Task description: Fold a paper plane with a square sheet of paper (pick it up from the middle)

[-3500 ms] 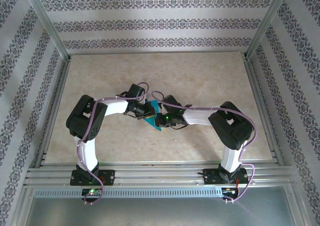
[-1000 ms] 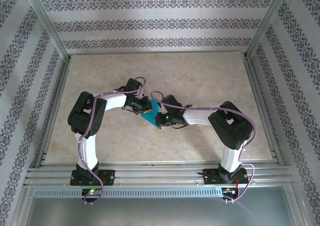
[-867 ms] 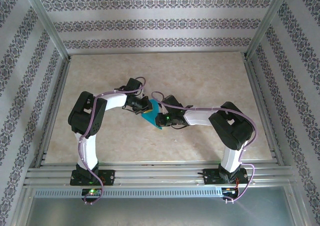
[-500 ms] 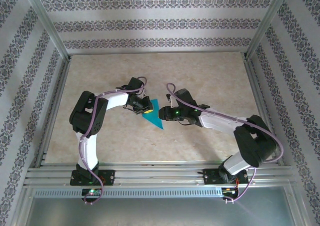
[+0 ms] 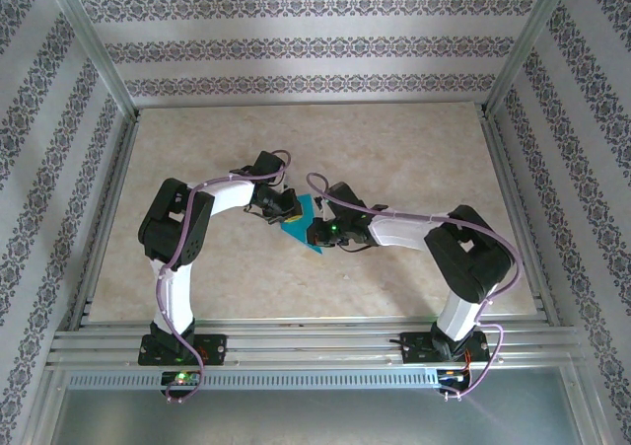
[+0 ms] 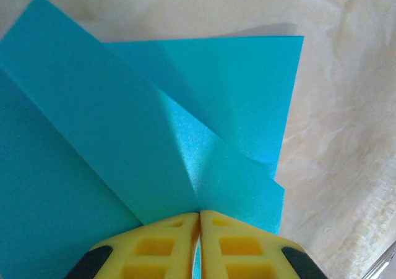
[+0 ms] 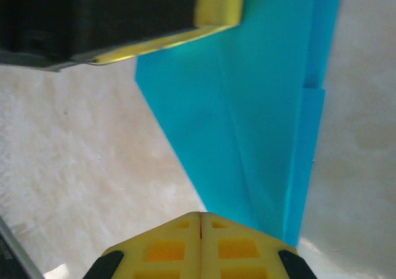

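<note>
Right gripper (image 7: 200,216) back at folded teal-blue paper sheet (image 6: 93,118), jaws clenched shut.
Left gripper (image 6: 199,214) presses down on the sheet; sheet lies between both.

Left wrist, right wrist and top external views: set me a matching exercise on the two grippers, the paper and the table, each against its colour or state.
Things:
1. left gripper
2. right gripper
3. paper
4. table

Colour or state:
A. beige, marbled
B. shut, nothing seen between the fingers, the narrow teal end beside its tips
C. teal-blue, folded into overlapping flaps
D. slightly open, pressing down on the teal sheet

Pairs: 1-D, 2-B, 3-C, 4-A
</note>
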### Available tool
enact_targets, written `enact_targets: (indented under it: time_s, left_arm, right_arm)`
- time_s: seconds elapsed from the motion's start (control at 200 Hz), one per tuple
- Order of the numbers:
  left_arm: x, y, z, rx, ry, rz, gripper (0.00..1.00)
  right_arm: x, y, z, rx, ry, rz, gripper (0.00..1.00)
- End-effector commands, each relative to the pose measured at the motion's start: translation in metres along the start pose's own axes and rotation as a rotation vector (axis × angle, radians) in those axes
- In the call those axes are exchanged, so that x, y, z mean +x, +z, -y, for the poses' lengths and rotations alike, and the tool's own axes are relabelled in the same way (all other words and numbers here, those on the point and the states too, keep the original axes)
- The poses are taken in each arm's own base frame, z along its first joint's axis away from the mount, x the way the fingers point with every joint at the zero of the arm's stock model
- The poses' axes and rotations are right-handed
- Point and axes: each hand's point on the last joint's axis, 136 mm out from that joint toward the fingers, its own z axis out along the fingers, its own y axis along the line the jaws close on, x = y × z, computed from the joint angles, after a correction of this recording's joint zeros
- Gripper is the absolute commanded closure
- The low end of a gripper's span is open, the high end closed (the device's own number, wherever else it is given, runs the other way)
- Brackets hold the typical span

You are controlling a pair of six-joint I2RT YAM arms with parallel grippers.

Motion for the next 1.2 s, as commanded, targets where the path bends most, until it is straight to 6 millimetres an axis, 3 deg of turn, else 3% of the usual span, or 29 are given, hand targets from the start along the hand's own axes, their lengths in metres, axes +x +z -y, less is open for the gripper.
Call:
enact_targets:
  time_s: [0.0, 0.215, 0.5, 0.924, 1.194]
  left_arm:
    - [0.028, 0.021, -0.068, -0.26, -0.061, -0.079, 0.87]
    - [0.035, 0.021, -0.082, -0.354, -0.043, -0.108, 0.84]
    - [0.043, 0.02, -0.103, -0.517, 0.0, -0.143, 0.79]
    - [0.053, 0.019, -0.133, -0.694, 0.001, -0.174, 0.73]
    - [0.058, 0.021, -0.142, -0.723, -0.016, -0.185, 0.73]
  right_arm:
    - [-0.007, 0.004, 0.001, 0.025, 0.015, 0.011, 0.97]
    - [0.002, 0.008, 0.019, 0.069, 0.058, -0.012, 0.97]
    - [0.006, 0.012, 0.026, 0.063, 0.098, -0.034, 0.97]
    - [0.032, 0.012, 0.037, 0.073, 0.14, -0.099, 0.97]
    - [0.045, 0.004, 0.039, 0.069, 0.154, -0.112, 0.97]
